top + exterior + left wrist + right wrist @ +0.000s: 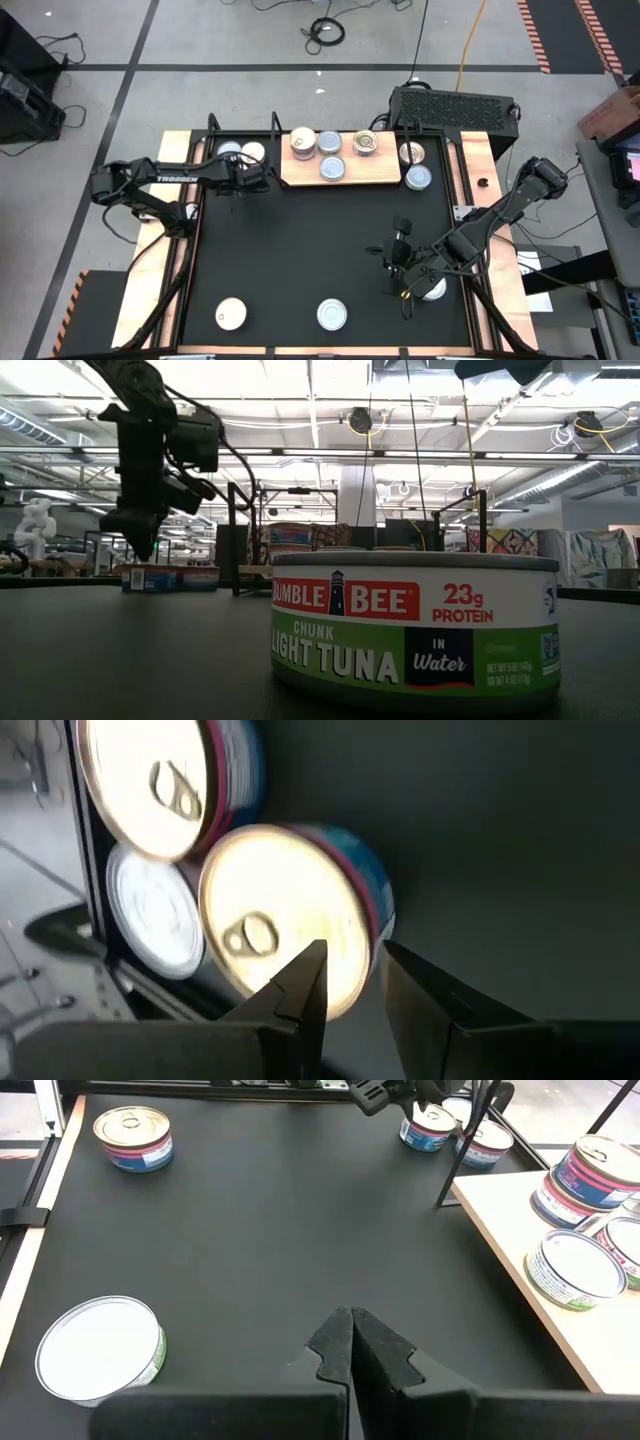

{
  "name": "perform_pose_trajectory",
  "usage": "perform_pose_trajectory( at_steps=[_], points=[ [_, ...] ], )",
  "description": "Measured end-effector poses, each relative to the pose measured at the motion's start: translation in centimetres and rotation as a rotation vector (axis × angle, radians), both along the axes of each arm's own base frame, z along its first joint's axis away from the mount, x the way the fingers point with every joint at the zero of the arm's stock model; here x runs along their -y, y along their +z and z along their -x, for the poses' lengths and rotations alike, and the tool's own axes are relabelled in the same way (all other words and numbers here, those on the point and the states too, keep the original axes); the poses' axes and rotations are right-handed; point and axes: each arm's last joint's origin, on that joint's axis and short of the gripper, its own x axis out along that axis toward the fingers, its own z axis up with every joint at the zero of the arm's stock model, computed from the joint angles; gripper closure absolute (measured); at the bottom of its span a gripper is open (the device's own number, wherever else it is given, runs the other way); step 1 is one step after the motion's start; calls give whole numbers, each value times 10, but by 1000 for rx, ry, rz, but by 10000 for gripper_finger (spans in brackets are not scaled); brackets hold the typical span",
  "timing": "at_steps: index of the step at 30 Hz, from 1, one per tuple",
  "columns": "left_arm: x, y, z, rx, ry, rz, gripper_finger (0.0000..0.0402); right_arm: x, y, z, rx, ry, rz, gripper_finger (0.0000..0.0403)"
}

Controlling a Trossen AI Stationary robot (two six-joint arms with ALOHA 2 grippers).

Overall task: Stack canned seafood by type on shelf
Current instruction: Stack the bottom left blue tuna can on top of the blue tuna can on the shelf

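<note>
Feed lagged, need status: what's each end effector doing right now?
Left end effector: open, empty, over a tin beside the shelf.
Right end effector: closed, empty.

Tins [285, 920]: metal, glossy reflective lids, printed paper labels. Shelf [530, 1270]: light, smooth matt wood. Tabletop [300, 250]: matt black. Left gripper fingers [300, 990]: dark, matt.
</note>
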Motion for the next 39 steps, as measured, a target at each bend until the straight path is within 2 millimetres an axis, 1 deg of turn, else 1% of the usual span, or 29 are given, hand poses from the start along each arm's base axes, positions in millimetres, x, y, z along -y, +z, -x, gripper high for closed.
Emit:
perform_pose_trajectory(
  at_steps=[5,9,13,17,24,26,31,34,39],
  points=[
    [0,-3,-2,14,-69,26,304,0,0,0,1,-3,-4,403],
    [1,-9,1,3,-74,34,304,0,0,0,1,-3,-5,403],
    [1,-10,0,4,-73,31,304,0,0,0,1,-2,-3,403],
    [-5,-12,-2,20,-49,25,304,0,0,0,1,-3,-4,403],
    [-18,-23,-3,-28,-4,5,304,0,0,0,4,-2,-11,403],
    [-20,-26,-3,-46,-7,3,304,0,0,0,3,0,-12,403],
    [-22,-26,-3,-42,-4,6,304,0,0,0,3,1,-13,403],
    [-22,-25,-2,-40,-3,4,319,0,0,0,3,1,-13,403],
    [-22,-25,-1,-47,6,-7,386,0,0,0,3,2,-13,403]
  ],
)
